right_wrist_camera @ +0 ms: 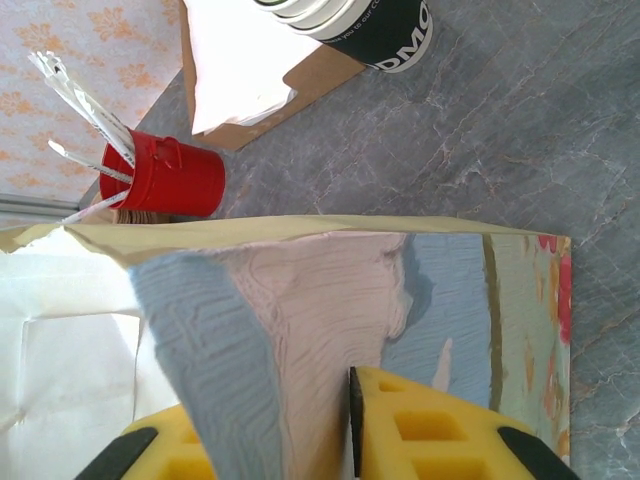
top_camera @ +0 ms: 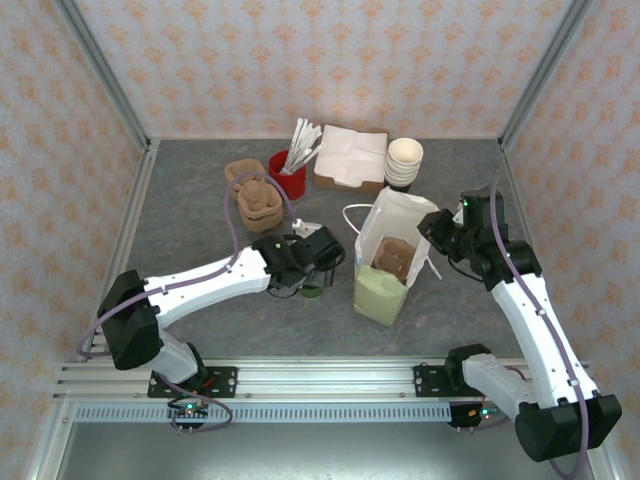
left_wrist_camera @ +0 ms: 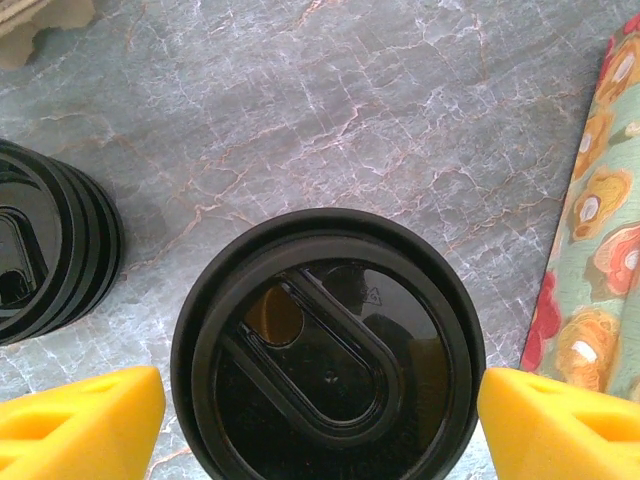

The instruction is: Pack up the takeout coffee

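Takeout coffee [left_wrist_camera: 328,350]: likely light, crushable, so I'm straddling it, left hand [left_wrist_camera: 320,420] open and empty, aiming for its stiffer rim.

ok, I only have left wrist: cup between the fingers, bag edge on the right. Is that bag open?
Observer: Yes, the bag stands upright with its mouth open.
Operator: Anything in it?
Observer: A brown pulp tray sits inside.
Operator: Where's the right arm?
Observer: The right gripper is at the bag's right rim.
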Available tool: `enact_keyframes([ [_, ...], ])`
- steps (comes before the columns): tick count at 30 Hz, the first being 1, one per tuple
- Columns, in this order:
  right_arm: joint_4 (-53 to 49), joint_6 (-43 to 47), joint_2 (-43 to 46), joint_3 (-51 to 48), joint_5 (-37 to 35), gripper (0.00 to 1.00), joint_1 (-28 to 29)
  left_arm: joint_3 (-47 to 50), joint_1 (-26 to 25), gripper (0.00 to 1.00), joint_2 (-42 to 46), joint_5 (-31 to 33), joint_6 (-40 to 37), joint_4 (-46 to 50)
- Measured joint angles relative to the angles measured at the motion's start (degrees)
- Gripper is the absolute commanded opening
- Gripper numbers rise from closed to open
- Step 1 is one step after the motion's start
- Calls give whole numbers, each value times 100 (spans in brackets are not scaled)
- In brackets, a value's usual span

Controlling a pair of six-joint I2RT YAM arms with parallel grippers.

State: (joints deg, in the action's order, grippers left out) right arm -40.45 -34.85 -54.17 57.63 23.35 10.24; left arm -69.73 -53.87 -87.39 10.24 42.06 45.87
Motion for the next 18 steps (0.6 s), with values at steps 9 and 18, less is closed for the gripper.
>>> enact_keyframes([
  [9, -175, 94, 0, 116, -4, 25, 0, 11, -15, 82, -15, -2, 13, -31],
  [18, -269, 210, 0, 291, -107, 26, 0, 216, -15, 78, -15, -42, 61, -118],
])
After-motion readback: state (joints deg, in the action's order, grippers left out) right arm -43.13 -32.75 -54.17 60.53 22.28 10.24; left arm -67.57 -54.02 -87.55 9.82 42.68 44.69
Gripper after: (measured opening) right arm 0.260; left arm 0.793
